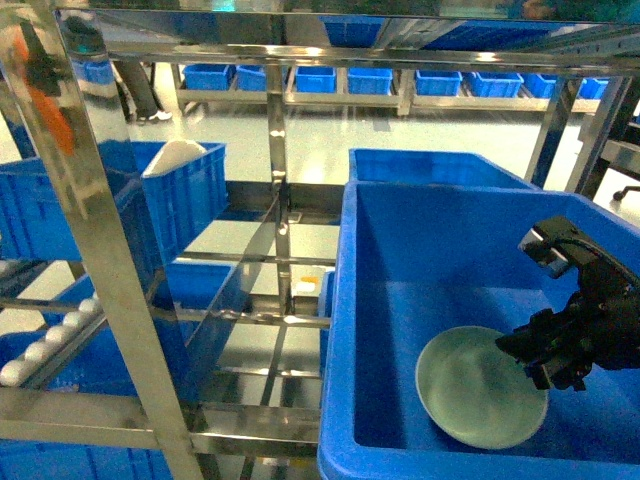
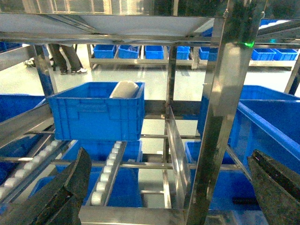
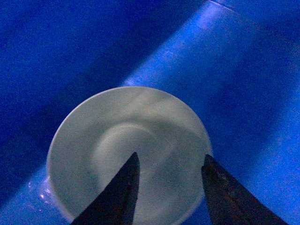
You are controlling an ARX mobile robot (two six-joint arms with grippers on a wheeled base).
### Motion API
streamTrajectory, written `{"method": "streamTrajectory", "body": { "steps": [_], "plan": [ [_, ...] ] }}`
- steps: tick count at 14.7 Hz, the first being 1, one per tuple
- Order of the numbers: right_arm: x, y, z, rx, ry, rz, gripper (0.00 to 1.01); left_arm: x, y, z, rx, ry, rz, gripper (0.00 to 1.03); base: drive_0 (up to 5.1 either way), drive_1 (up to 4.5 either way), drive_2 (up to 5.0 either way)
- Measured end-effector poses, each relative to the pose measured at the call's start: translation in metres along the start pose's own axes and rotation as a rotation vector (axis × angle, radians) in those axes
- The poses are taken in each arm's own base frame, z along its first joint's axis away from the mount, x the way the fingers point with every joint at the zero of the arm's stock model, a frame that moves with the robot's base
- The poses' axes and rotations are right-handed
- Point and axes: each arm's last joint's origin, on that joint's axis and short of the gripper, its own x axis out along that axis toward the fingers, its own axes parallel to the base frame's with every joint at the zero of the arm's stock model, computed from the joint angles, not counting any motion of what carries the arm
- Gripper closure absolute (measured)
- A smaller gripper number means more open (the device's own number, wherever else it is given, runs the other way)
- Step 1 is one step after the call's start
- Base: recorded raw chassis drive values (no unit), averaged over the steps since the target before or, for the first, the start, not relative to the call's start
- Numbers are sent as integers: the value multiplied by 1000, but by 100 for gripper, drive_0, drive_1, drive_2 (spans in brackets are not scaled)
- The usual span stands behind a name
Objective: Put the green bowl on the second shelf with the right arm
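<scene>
The right arm's black angular claw [image 3: 171, 180] hangs partly open over the round pale mint-green bowl [image 1: 480, 387] inside the near right blue plastic crate [image 1: 400, 300], no readable writing anywhere.

Steel racking [image 1: 110, 300] holds blue crates [image 2: 96, 115] above a pale glossy floor [image 1: 330, 135].

A: What's the left wrist cam got?

B: Steel rack [image 2: 220, 117] mostly. Blue crate [image 2: 96, 112] at 10 o'clock on the roller rails [image 2: 108, 171], white domed thing [image 2: 124, 89] poking out of it.

A: Gripper?

B: Left gripper [image 2: 168, 187] fingers [image 2: 70, 187] wide apart at 7 and 5, nothing between. More crates [image 2: 140, 50] far back at 12.
</scene>
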Motion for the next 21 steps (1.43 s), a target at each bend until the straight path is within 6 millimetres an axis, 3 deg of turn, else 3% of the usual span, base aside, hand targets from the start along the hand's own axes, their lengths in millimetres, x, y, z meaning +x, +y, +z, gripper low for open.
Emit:
{"method": "streamTrajectory", "body": {
  "steps": [1,3,4,8,16,21],
  "plan": [
    [0,0,0,-1,-2,-3,55,0,0,0,0,0,0,5,0,0,0],
    [-7,1,6,0,-58,-40,5,0,0,0,0,0,0,5,0,0,0],
    [-11,1,10,5,-87,-57,1,0,0,0,0,0,0,5,0,0,0],
    [-43,19,20,50,-233,-133,3,0,0,0,0,0,0,5,0,0,0],
    [-112,78,-15,63,-342,-199,3,0,0,0,0,0,0,5,0,0,0],
    [-158,118,-23,48,-438,-247,3,0,0,0,0,0,0,5,0,0,0]
  ]
}}
